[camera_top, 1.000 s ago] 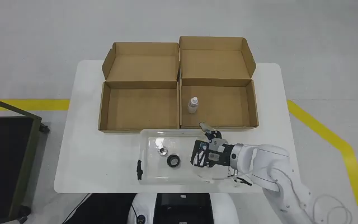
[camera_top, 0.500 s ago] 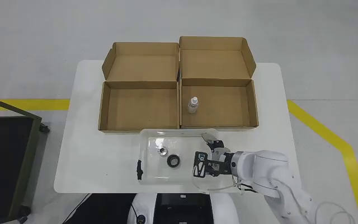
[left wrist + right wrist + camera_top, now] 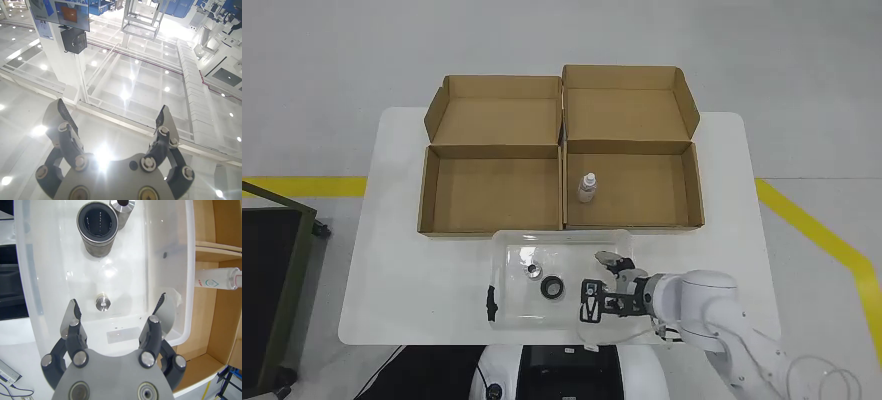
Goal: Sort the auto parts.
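While my right pincer (image 3: pixel 592 288) (image 3: pixel 119 298) hangs at the right end of the clear tub (image 3: pixel 507 250) (image 3: pixel 190 275), its fingers stand wide apart and hold nothing. A small metal stud (image 3: pixel 103 304) stands on the tub floor in the gap between my fingertips, touching neither of them. Farther toward the tub's left end a steel sleeve with a black lining (image 3: pixel 554 288) (image 3: pixel 98 228) stands on end, and a smaller metal cylinder (image 3: pixel 534 268) (image 3: pixel 122 211) stands just beside it, on the side toward the boxes.

The tub sits at the middle of the worktop's (image 3: pixel 392 250) front edge. Behind it two cardboard boxes lie side by side, their lids folded back toward the far edge. The right box (image 3: pixel 642 190) holds a small white bottle (image 3: pixel 586 187) (image 3: pixel 217 280), upright near the wall it shares with the left box (image 3: pixel 492 190).

My left pincer (image 3: pixel 112 104) points up at the ceiling, fingers spread wide, gripping nothing.
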